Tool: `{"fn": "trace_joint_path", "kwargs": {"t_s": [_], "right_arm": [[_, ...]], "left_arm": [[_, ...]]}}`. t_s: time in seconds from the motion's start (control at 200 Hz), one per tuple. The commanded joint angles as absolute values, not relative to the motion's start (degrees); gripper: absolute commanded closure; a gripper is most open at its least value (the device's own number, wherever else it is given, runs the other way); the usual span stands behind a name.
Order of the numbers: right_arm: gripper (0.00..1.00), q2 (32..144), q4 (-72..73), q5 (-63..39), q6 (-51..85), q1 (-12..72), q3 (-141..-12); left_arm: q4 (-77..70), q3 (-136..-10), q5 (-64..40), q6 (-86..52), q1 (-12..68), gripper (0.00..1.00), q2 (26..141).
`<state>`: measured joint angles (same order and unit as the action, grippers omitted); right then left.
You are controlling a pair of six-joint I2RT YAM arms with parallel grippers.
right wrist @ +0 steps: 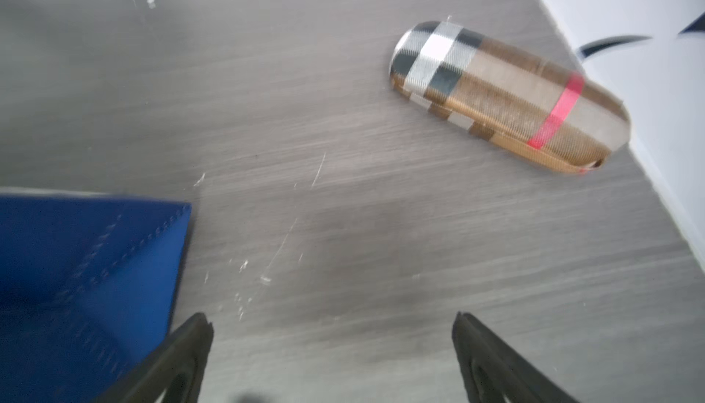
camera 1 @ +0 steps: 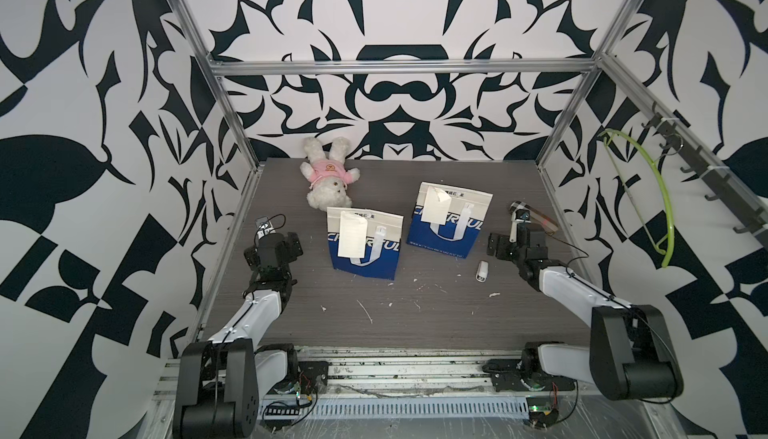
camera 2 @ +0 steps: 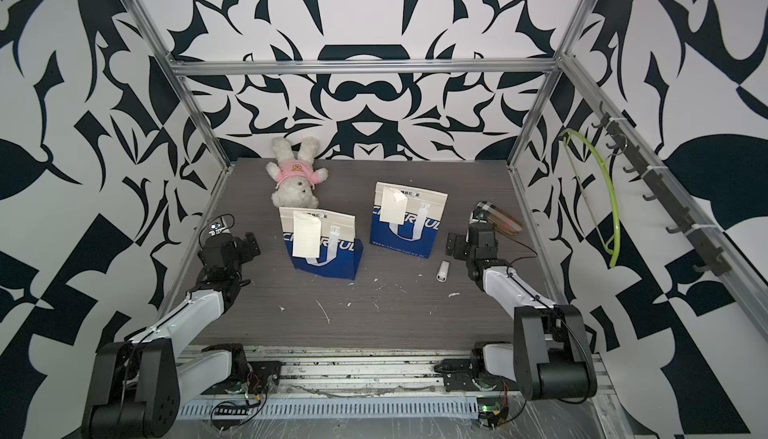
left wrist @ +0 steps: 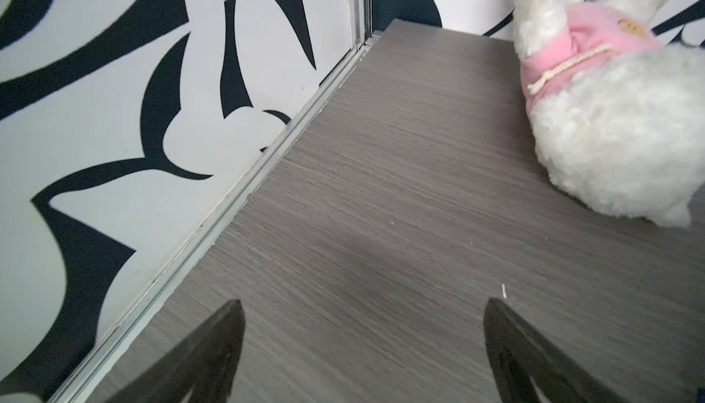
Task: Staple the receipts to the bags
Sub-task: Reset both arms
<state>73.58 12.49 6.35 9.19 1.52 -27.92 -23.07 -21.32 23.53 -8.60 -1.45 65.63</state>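
Three stray items lie by: small white object, plush rabbit (camera 1: 328, 179) behind the nearer bag (camera 1: 365, 260), plaid glasses case (right wrist: 507, 95) ahead of the right gripper (right wrist: 332, 315), which like the left gripper (left wrist: 364, 302) hovers low, jaws spread, empty.

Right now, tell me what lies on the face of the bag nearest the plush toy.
A cream receipt lies on that bag, spanning its cream and blue halves. It covers some lettering and part of the white handle. Whether it is stapled cannot be told.
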Motion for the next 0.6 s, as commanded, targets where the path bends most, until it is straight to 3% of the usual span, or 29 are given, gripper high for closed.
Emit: {"fn": "trace_joint_path", "kwargs": {"t_s": [0.0, 0.165, 0.27, 0.34, 0.425, 0.515, 0.595], "right_arm": [[0.0, 75.1, 32.5, 9.1, 5.0, 1.4, -24.9], [0.0, 81.3, 40.8, 4.8, 2.4, 1.4, -22.9], [0.0, 87.0, 52.4, 2.1, 1.6, 1.3, -19.0], [0.0, 89.4, 59.1, 0.6, 1.3, 1.4, -17.1], [0.0, 88.2, 54.7, 0.0, 0.8, 1.5, -18.3], [0.0, 88.4, 51.6, 2.5, 2.2, 1.4, -20.1], [0.0, 88.5, 52.3, 2.8, 2.2, 1.5, -19.9]], "left_arm": [[-32.5, -20.0, 19.4, -11.1, -1.6, 0.0, 71.2], [-45.4, -20.8, 13.6, -6.2, -1.7, 0.0, 80.5], [-60.6, -19.6, 16.6, -5.9, -2.1, 0.0, 91.5], [-50.6, -20.2, 14.9, -8.0, -2.4, 0.0, 86.8], [-60.1, -18.9, 18.3, -8.1, -3.0, 0.0, 90.6], [-50.1, -21.1, 17.8, -9.5, -2.9, 0.0, 87.4], [-55.8, -19.8, 17.4, -8.5, -2.7, 0.0, 89.3]]}}
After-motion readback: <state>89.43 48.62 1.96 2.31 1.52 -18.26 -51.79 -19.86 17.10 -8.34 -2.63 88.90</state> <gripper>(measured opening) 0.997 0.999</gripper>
